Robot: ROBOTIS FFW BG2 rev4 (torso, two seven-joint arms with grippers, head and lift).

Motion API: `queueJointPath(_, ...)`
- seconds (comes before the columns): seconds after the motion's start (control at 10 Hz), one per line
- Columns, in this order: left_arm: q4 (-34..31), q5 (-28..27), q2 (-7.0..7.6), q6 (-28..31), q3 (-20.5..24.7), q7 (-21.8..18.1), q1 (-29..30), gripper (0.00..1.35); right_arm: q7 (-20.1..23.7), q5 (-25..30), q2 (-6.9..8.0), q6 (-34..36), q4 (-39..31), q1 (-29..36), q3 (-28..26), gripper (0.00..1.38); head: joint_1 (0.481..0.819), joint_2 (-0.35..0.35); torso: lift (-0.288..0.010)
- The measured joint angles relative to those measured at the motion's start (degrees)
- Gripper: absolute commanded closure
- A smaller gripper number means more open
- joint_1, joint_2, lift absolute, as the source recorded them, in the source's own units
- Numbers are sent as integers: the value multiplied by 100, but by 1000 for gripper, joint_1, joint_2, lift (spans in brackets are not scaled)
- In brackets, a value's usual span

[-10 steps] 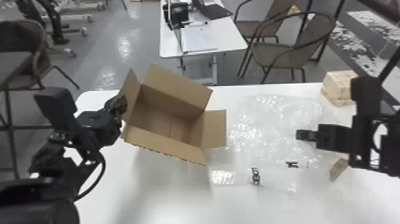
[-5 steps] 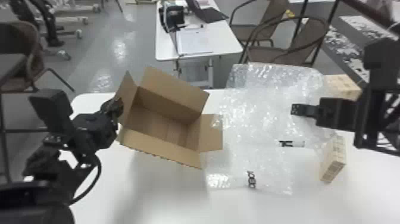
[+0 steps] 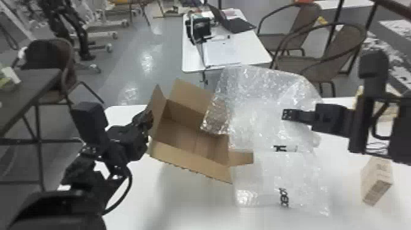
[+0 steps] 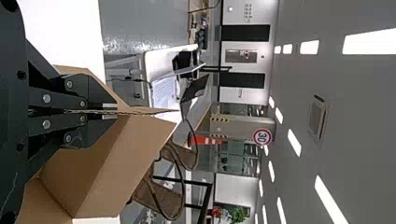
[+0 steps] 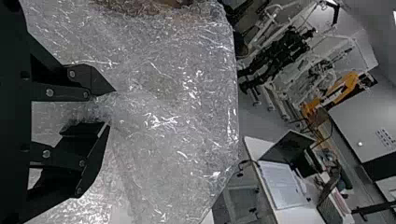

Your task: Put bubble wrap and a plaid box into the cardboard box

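Carton: open on the table (image 3: 137, 202), its flaps (image 3: 189, 160) spread outward; it is the landmark for the places below.
Left gripper (image 3: 149, 117): at the carton's left side, its fingers (image 4: 98, 98) together on the edge of a flap.
Right gripper (image 3: 286, 114): to the right of the carton and apart from it, a bunched bit of wrap (image 3: 266, 101) pinched at its fingertips.
Wrap: clear, its upper part raised in the right gripper beside the carton; one corner overlaps the carton's mouth in the head view, though whether it touches the cardboard I cannot tell. Its lower part is spread over the table just right of the carton.
Front box (image 3: 371, 182): small, beige, outside the carton, well to its right beyond the wrap. Whether it is plaid, I cannot tell.
Back box (image 3: 358, 99): pale, far right of the carton, partly hidden by the right arm.
Desk (image 3: 247, 50): behind the carton, across the floor.
Chairs (image 3: 342, 46): behind the carton, to the right of the desk.
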Motion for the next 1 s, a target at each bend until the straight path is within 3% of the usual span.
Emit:
queueJointPath(0.3, 17, -17, 0, 0, -11, 0, 2, 1227, 885, 980, 14, -537, 869, -382, 718, 1021, 644, 172, -109)
queueJointPath(0.5, 45, -6, 0, -1, -16, 0, 2, 1227, 1694, 1391, 83, -779, 1544, -744, 1240, 1021, 647, 212, -109)
queueJointPath(0.7, 63, -11, 16, -1, -42, 0, -19, 1227, 2925, 2189, 401, -937, 2275, -1096, 1584, 1021, 647, 246, -109)
queueJointPath(0.8, 74, -12, 23, -4, -62, 0, -34, 1227, 3081, 2448, 518, -1040, 2600, -1195, 1725, 1021, 652, 259, -109)
queueJointPath(1.0, 79, -12, 26, -21, -73, 0, -41, 1227, 3073, 2576, 607, -1226, 3020, -1271, 1917, 1021, 665, 268, -109)
